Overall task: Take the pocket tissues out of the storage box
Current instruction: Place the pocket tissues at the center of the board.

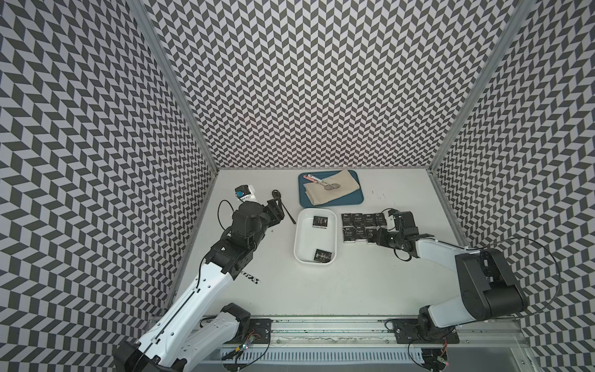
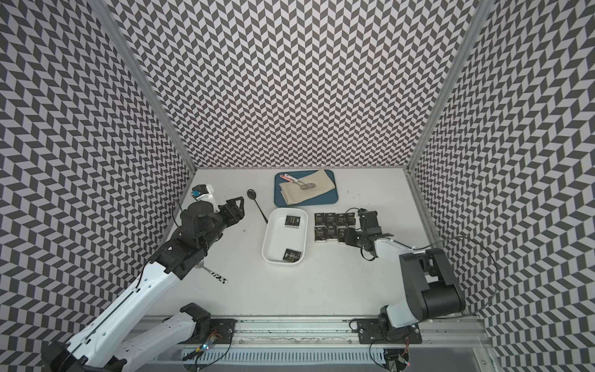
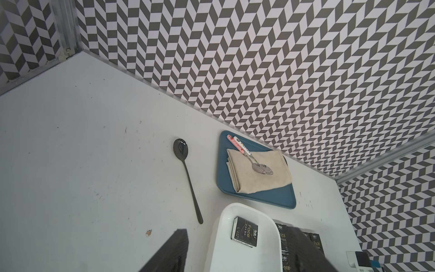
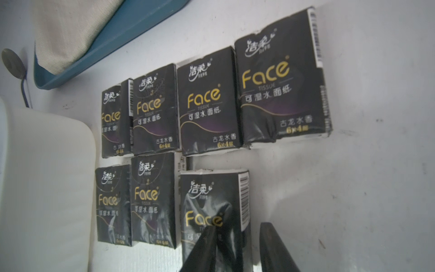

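The white storage box (image 1: 314, 240) (image 2: 283, 240) stands mid-table and holds two black pocket tissues, one at its far end (image 1: 319, 221) (image 3: 244, 232) and one at its near end (image 1: 323, 256). Several more packets (image 1: 360, 225) (image 4: 207, 101) lie in two rows on the table just right of the box. My right gripper (image 1: 374, 234) (image 4: 239, 226) is open over the near row's right-end packet (image 4: 211, 200). One finger sits above the packet's face and the other beside its edge. My left gripper (image 1: 274, 206) (image 3: 237, 232) hovers open and empty left of the box.
A blue tray (image 1: 354, 201) with beige cloth and two spoons sits behind the box. A black spoon (image 2: 257, 206) lies between my left gripper and the box. A patterned-handle spoon (image 2: 219, 277) lies under the left arm. A small white device (image 1: 246, 192) is mounted on my left gripper.
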